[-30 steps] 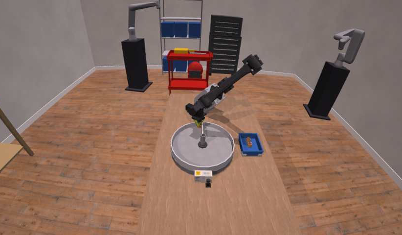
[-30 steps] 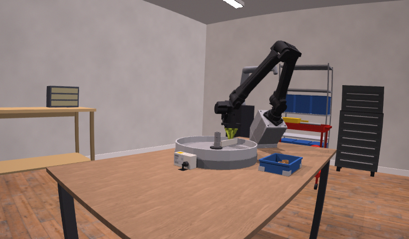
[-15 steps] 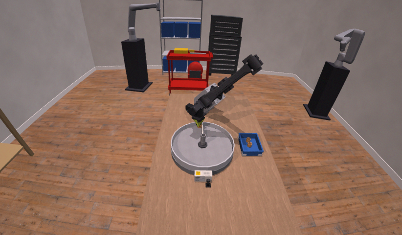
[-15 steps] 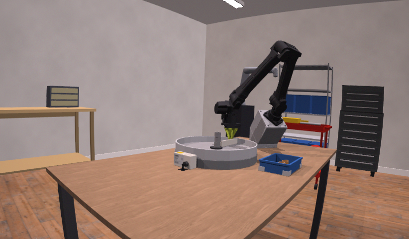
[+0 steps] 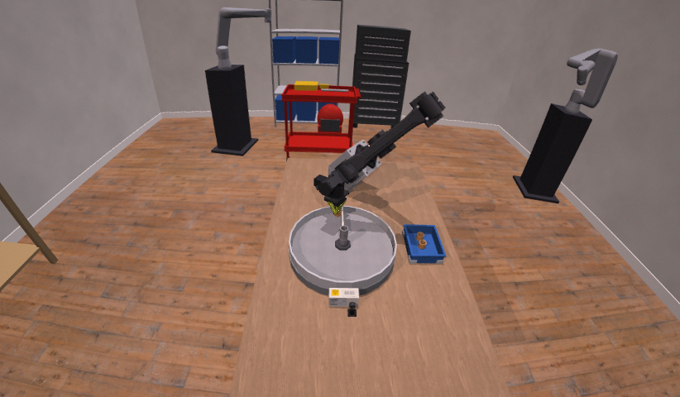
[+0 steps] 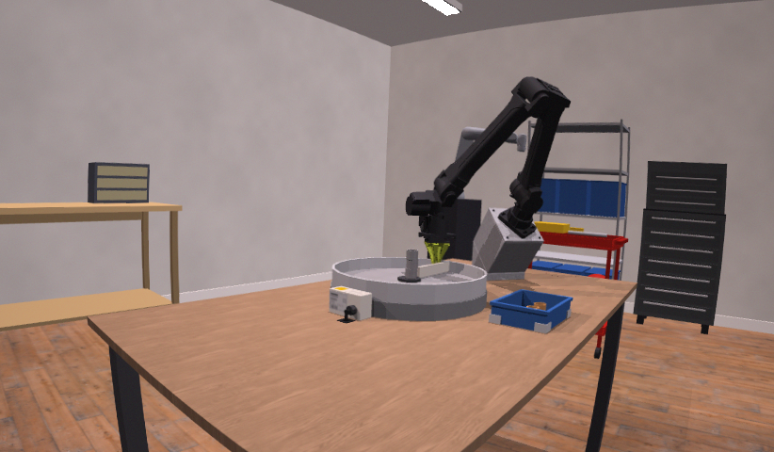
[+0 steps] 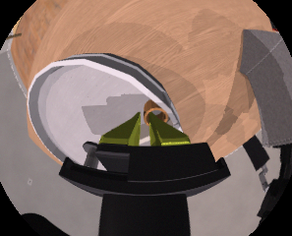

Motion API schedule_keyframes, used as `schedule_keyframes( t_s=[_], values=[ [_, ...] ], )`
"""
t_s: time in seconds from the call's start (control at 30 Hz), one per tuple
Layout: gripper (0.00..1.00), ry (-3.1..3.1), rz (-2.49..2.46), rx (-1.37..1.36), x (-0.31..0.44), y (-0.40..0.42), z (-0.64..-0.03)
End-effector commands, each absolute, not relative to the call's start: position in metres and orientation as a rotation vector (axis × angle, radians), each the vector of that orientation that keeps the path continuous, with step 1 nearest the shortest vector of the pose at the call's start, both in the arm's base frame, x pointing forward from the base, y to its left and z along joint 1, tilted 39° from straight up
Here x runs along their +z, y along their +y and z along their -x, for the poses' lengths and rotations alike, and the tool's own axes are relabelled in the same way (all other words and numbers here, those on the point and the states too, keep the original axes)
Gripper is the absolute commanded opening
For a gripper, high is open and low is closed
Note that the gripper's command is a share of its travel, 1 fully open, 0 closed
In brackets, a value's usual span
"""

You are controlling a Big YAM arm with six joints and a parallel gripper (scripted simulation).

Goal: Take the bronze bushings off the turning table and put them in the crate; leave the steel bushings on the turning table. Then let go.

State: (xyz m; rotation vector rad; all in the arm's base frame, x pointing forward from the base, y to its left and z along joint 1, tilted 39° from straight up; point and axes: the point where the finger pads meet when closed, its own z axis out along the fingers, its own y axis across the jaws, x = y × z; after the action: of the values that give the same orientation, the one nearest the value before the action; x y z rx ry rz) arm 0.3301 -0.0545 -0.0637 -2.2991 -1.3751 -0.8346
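- From my seat, the black gripper with yellow-green fingers (image 5: 337, 213) (image 6: 436, 261) is open just a narrow gap, its tips straddling a wall without clamping it.
- That wall belongs to an orange-brown bronze bushing (image 5: 337, 214) (image 7: 149, 105), at twelve o'clock in the round grey turning table (image 5: 294, 263) (image 6: 351, 291) (image 7: 33, 100) from above; the exterior view hides it.
- In the wrist view, one finger covers part of its ring; I can't make out how deep that tip reaches.
- At three o'clock, beside the table, the blue rectangular crate (image 5: 425, 260) (image 6: 520, 316) holds two bronze bushings (image 5: 421, 240) (image 6: 538, 306), partly hidden by its wall in the exterior view.
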Motion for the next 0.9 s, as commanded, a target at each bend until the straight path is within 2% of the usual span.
schedule_keyframes(
  t_s=[0.0, 0.77, 0.8, 0.87],
  values=[
    [0.12, -1.371, 2.299, -0.833, -0.0652, -0.0528, -0.3303],
    [0.12, -1.371, 2.299, -0.833, -0.0652, -0.0528, -0.3303],
    [0.00, -1.371, 2.299, -0.833, -0.0652, -0.0528, -0.3303],
    [0.00, -1.371, 2.299, -0.833, -0.0652, -0.0528, -0.3303]
  ],
)
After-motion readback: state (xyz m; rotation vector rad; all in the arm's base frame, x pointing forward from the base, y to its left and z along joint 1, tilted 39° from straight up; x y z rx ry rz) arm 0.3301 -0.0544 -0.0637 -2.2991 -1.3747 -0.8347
